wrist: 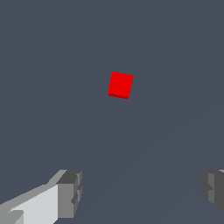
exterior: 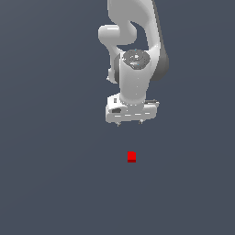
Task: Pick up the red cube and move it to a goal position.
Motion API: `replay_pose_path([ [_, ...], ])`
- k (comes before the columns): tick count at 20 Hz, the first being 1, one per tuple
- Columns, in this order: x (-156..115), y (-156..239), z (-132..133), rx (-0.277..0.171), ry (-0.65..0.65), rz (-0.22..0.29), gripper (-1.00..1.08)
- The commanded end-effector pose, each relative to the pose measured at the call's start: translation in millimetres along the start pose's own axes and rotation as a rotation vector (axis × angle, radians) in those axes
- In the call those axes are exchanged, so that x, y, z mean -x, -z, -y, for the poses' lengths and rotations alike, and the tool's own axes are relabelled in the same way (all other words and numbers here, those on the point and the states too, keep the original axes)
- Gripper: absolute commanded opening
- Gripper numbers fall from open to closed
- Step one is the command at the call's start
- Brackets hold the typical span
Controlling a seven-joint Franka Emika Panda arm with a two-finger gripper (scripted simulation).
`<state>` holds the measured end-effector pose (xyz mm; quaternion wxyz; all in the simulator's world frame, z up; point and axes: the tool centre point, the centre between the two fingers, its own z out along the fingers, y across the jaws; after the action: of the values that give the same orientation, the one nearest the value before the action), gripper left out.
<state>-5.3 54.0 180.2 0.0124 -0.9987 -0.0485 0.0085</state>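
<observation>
Below the gripper (exterior: 130,123), well apart from it on the bare grey floor (exterior: 50,174), sits the red cube (exterior: 131,157). You should centre the wide-open, empty jaws over it before descending, matching its slight twist seen from the wrist, so both fingers (wrist: 69,192) straddle it evenly. Your arm hangs upright, wrist pointing straight down.

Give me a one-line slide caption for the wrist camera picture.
Wrist view: open gripper apart from the red cube, nothing held between its fingers.
</observation>
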Motion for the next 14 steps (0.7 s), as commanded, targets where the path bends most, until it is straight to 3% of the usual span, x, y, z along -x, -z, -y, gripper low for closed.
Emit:
replay_pose_path([
  [1, 0, 0, 0, 0.0, 0.0, 0.0, 1.0],
  [14, -21, -38, 3, 0.006, -0.047, -0.004, 1.0],
])
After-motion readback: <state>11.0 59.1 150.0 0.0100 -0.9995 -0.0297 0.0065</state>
